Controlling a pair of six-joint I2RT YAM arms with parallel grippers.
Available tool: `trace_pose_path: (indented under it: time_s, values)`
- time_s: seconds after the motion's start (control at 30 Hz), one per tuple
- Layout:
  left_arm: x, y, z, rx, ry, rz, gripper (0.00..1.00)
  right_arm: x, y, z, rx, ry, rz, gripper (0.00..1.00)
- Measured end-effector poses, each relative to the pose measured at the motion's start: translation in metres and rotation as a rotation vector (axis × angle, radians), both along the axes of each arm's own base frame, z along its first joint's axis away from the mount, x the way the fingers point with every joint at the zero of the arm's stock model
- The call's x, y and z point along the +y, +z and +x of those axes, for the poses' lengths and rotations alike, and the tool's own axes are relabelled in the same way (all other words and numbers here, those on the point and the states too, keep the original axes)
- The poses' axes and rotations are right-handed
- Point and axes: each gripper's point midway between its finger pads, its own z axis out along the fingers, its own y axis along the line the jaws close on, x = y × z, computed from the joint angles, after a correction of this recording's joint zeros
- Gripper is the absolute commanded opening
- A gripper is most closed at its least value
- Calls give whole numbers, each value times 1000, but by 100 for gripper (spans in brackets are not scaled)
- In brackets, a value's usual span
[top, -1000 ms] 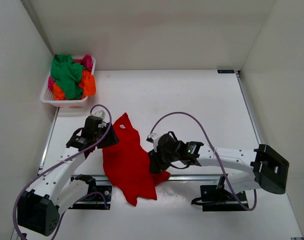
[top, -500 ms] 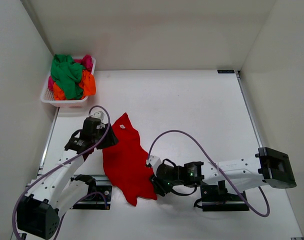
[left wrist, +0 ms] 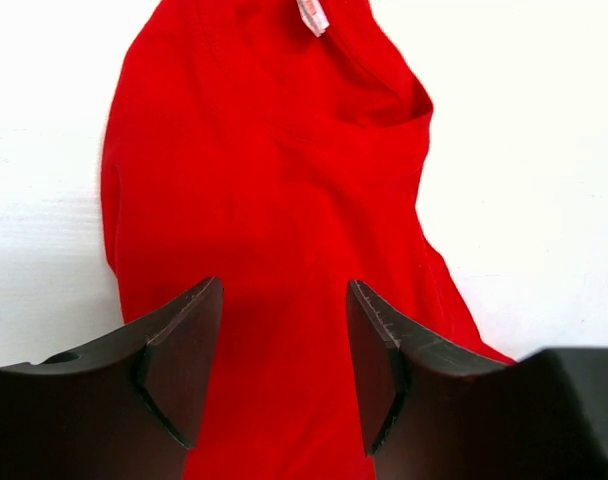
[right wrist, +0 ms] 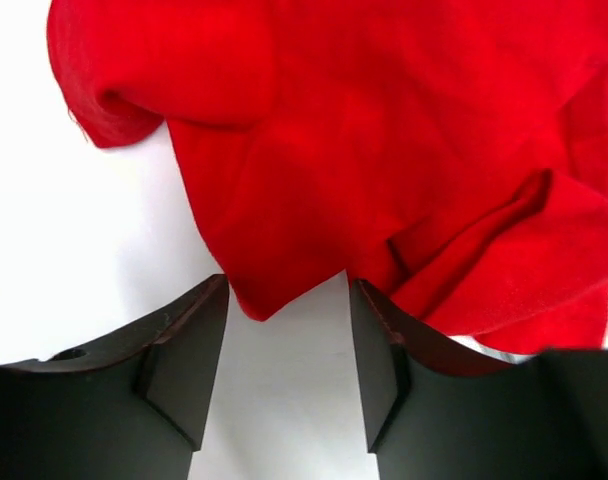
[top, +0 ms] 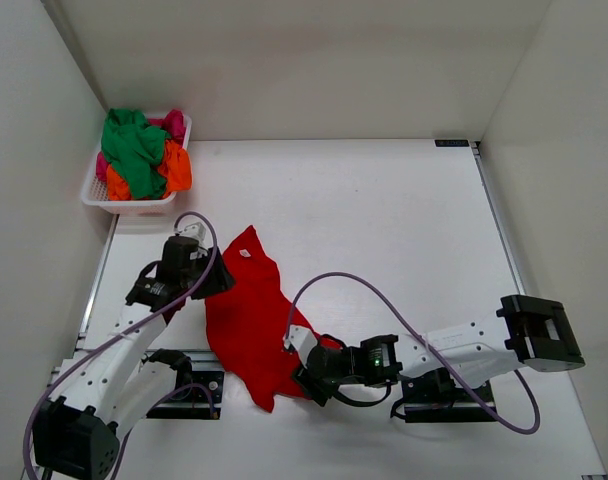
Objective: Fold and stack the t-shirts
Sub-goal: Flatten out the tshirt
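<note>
I've swung the right gripper (right wrist: 287,300) down to the red t-shirt's (top: 249,320) 5 o'clock hem corner, jaws spread and empty like the left gripper's (left wrist: 284,300) at 10 o'clock, likely ready to flatten it.

You have the basket (top: 134,207) in the far left corner of the desk (top: 384,220), with a heap of t-shirts (top: 134,150) piled in it. One t-shirt (top: 249,320) lies spread on the near left of the desk, well apart from the basket, collar end far, its near end between the two arm bases. The left arm's jaws sit over its far left edge. The right arm's jaws sit at its near right corner.
</note>
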Motion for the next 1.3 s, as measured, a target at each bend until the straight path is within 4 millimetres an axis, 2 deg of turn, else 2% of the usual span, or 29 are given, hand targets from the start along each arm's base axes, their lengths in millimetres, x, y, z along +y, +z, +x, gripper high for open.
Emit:
trace_pose_path:
  time_s: [0.1,0.2,0.27,0.33,0.5,0.57,0.6,0.67,0.73,0.83,0.9,0.93,1.0,1.03,1.1,1.17,1.23,1.3]
  values:
    - [2,-1,-1,5,5,3,64,0,-1,-4,22,10,-3,47]
    - [3,0,-2,5,5,1,64,1,-1,-9,46,28,5,31]
    - [3,-1,-2,4,5,1,63,0,-2,-13,60,41,-1,25]
    - [3,-2,-3,6,5,0,63,-1,-4,-15,72,55,-11,24]
    - [3,-4,-5,9,4,-2,63,-2,-9,-20,122,80,-44,41]
    - [3,-3,-5,7,2,-5,64,-2,-10,-19,147,90,-48,44]
    - [3,-3,-5,7,2,-6,64,-1,-10,-18,157,92,-50,42]
    - [2,-3,-5,8,1,-7,64,0,-11,-15,168,99,-55,31]
    - [2,-3,-5,7,0,-8,64,1,-12,-10,174,102,-56,0]
    - [3,-2,-5,2,4,-11,64,7,-8,1,180,95,-46,0]
    - [4,0,-5,-6,6,-15,64,15,3,14,167,83,-27,0]
    - [4,2,-5,-12,7,-18,64,20,12,24,156,71,-12,0]
    - [4,5,-5,-24,-1,-24,63,34,45,55,120,25,55,0]
    - [3,6,-4,-31,-6,-27,63,39,66,76,97,-11,99,1]
    - [-1,8,-4,-46,-24,-42,65,46,124,132,17,-111,226,0]
    - [-7,7,-3,-60,-47,-58,63,37,191,194,-105,-229,344,0]
    - [-13,2,-6,-55,-77,-69,60,15,247,243,-225,-338,428,0]
    - [-20,0,-8,-58,-106,-77,59,-11,287,279,-317,-427,477,0]
